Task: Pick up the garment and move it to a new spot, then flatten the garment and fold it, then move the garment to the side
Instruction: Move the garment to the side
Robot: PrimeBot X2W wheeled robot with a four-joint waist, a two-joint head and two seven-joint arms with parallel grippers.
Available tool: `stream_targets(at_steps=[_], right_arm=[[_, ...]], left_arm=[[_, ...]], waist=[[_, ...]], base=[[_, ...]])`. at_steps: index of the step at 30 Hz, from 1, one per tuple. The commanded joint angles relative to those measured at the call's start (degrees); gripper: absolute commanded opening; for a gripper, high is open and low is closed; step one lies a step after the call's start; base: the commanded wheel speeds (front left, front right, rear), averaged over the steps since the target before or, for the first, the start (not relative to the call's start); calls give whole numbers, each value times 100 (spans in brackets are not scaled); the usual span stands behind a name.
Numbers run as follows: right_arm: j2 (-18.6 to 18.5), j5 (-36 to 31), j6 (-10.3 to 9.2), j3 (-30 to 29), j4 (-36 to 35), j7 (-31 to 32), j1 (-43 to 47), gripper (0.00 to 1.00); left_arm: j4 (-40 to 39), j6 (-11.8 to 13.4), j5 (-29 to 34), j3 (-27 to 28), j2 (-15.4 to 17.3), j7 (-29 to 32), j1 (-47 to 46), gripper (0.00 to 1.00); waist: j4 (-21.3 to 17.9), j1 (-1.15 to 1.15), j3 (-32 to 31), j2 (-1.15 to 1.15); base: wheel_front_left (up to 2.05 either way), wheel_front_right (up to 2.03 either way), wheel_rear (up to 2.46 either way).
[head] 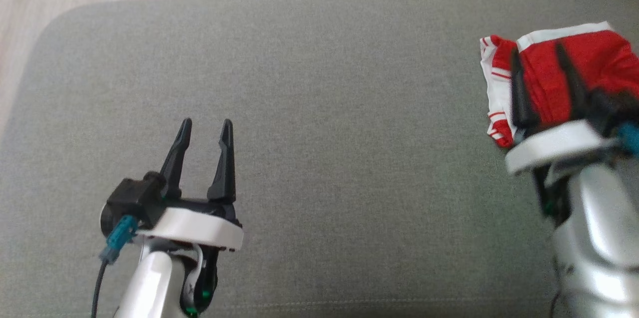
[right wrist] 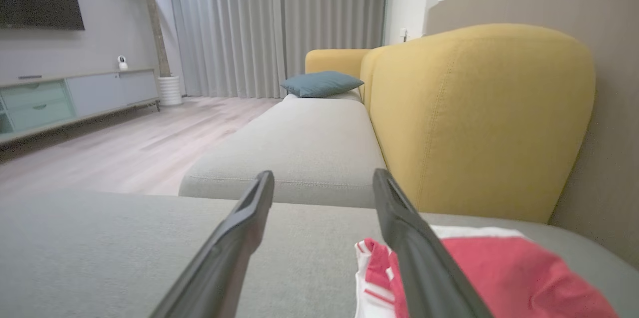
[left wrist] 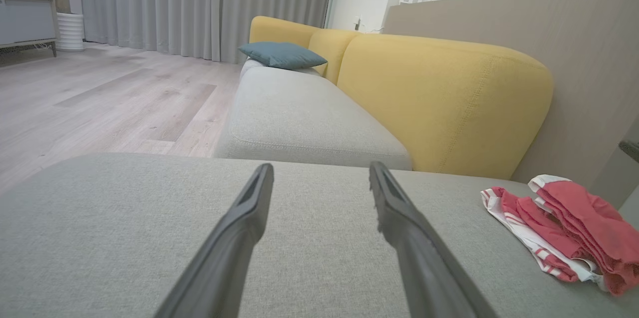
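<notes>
Right pincer [head: 536, 51] spread over red garment [head: 604, 58], lying crosswise, white band [head: 564, 33] farthest

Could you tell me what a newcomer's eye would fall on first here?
The red and white garment stands out, folded at the right edge of the grey cushion, with the open right end effector at it. The left end effector, also open, hovers over bare cushion at lower left.

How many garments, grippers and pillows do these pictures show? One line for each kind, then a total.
garment, red and white: 1
grippers, the left gripper and the right gripper: 2
blue pillow: 1
Total: 4
</notes>
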Motion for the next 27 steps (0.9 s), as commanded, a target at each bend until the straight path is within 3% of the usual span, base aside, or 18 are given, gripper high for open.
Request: stream_targets(at_steps=[1,5,9,15,27], right_arm=[[169,75,-5,49,-283,-129,94,100],[528,205,-5,-105,-512,-339,742,100],[640,194,-5,-102,-665,-435,1157,100],[682,344,-5,79,-859,-512,1666,100],[684,460,-5,70,-1079,-528,1780,100]], left_arm=[[-216,25,8,252,41,-44,-81,100],[-187,50,-51,261,41,-44,125,100],[-152,66,-93,251,41,-44,272,100],[-114,66,-120,238,41,-44,461,100],[-203,98,-79,248,41,-44,452,100]], waist=[[22,0,-119,0],[21,0,-291,0],[-2,0,-378,0],[-53,0,-461,0],[-45,0,-419,0]], base=[[0,0,0],[0,0,0],[0,0,0],[0,0,0],[0,0,0]])
